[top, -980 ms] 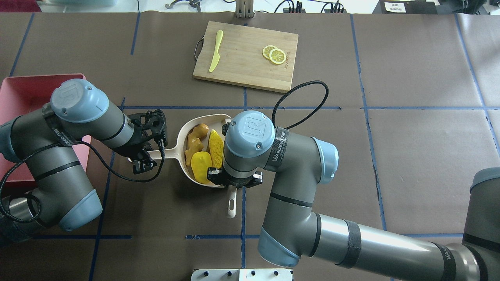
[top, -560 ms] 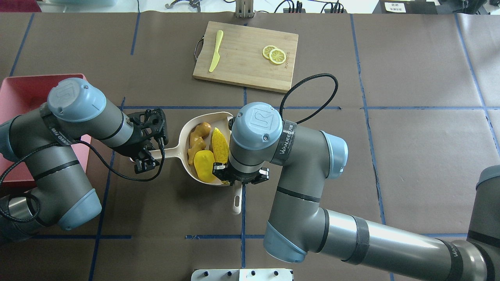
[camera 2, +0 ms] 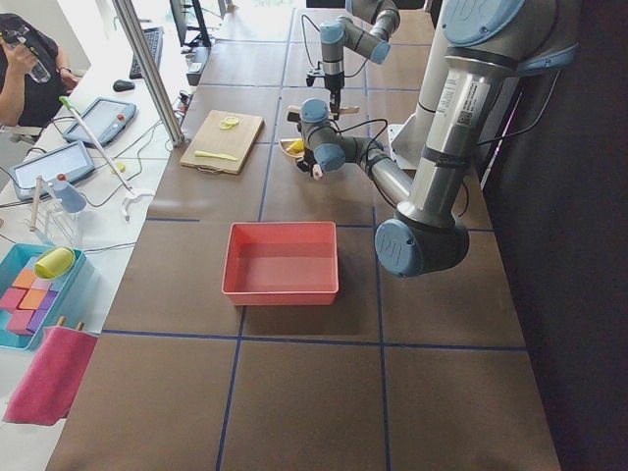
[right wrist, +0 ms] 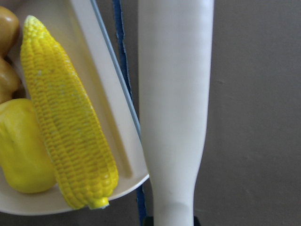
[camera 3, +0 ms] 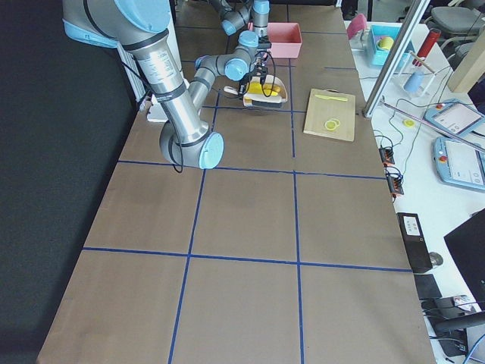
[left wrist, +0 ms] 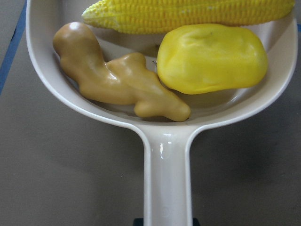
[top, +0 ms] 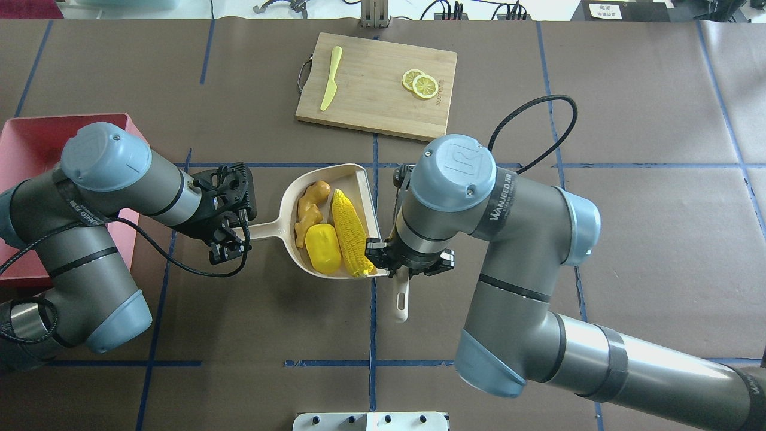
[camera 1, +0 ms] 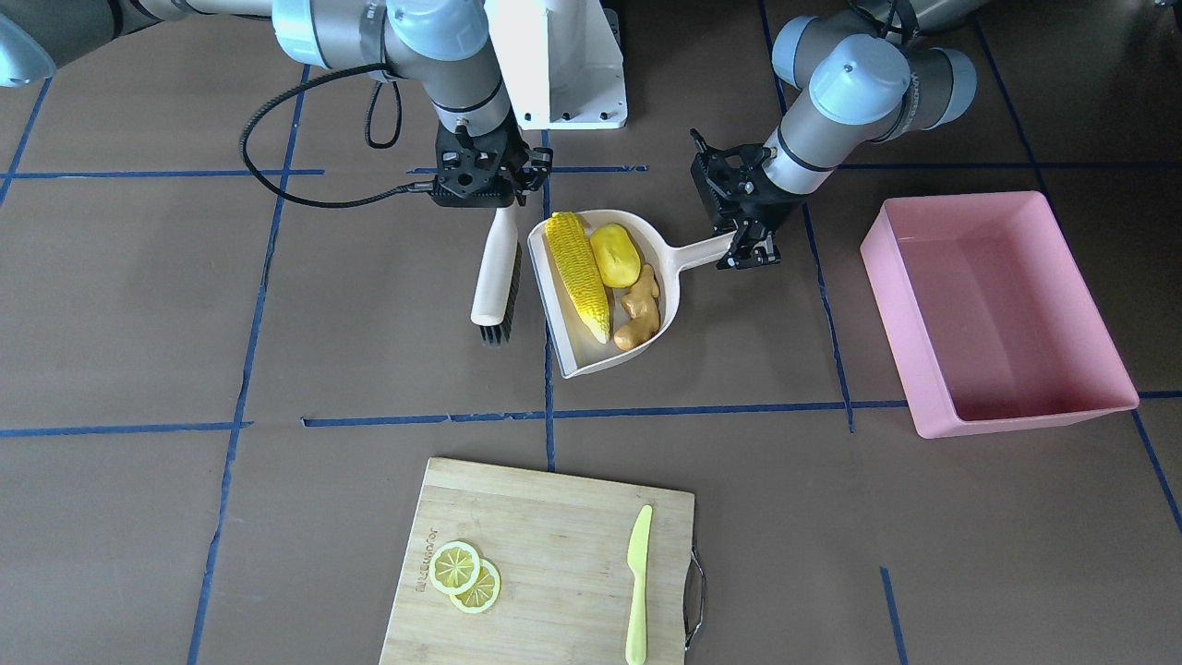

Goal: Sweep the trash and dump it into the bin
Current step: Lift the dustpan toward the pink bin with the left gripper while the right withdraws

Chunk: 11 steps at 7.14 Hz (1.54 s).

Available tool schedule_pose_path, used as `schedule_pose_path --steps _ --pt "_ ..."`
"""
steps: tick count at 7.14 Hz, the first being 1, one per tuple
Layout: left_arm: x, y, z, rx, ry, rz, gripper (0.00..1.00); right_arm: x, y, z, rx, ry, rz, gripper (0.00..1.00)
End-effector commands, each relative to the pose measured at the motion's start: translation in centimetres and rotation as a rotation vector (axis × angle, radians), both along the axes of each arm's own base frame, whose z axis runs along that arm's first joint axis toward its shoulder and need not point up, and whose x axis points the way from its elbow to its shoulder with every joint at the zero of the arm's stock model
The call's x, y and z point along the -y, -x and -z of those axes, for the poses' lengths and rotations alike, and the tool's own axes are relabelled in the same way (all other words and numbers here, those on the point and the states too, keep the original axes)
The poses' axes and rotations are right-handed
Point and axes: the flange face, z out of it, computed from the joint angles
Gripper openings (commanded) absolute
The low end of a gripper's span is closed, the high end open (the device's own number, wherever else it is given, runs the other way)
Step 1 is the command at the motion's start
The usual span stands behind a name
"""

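Observation:
The beige dustpan (top: 366, 182) lies mid-table and holds the trash: corn cob (top: 350, 239), yellow lump (top: 323, 249) and ginger root (top: 311, 206). My left gripper (top: 236, 233) is shut on the dustpan's handle (left wrist: 167, 183). My right gripper (top: 407, 269) is shut on the white brush (camera 1: 494, 277), which stands just outside the pan's open edge. The pink bin (top: 24, 137) sits to the left, behind my left arm, and is empty in the front-facing view (camera 1: 1007, 314). The wrist views show the ginger root (left wrist: 117, 82), the lump (left wrist: 211, 59) and the corn cob (right wrist: 66, 117) inside the pan.
A wooden cutting board (top: 377, 84) at the far side carries a yellow-green knife (top: 331, 78) and lemon slices (top: 420, 84). The robot base plate (top: 371, 422) is at the near edge. Blue tape lines cross the brown table cover.
My right gripper has carried the brush to the right, off the pan's mouth. The dustpan has turned and shifted slightly right and away. My left gripper stays on the handle.

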Motion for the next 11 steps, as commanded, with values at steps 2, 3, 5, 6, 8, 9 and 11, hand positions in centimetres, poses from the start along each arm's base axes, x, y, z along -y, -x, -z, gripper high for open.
schedule_pose_path --steps 2,3,5,6,8,9,11 --pt "1.7 2.8 1.0 -0.035 0.007 0.071 0.00 0.0 -8.6 -4.3 -0.031 0.016 -0.063 0.02" --pt "3.8 5.7 0.9 -0.036 0.026 0.139 0.00 -0.5 -10.7 -6.3 -0.049 0.025 -0.074 0.02" --pt "6.6 12.9 -1.1 -0.060 0.120 0.157 0.00 -0.5 -13.3 -9.6 -0.092 0.038 -0.089 0.02" --pt "7.6 16.5 -3.0 -0.057 0.156 0.191 0.00 0.0 -14.4 -11.3 -0.114 -0.004 -0.056 0.02" --pt "8.2 24.5 -8.9 -0.009 0.082 0.187 0.00 0.5 -16.5 -14.3 -0.153 -0.033 -0.031 0.02" --pt "7.5 28.6 -12.2 0.009 0.070 0.188 0.00 0.5 -18.0 -16.2 -0.178 -0.048 -0.013 0.02" --pt "5.3 33.2 -18.3 0.074 0.021 0.152 0.00 -0.1 -19.3 -18.2 -0.206 -0.054 0.010 0.03"
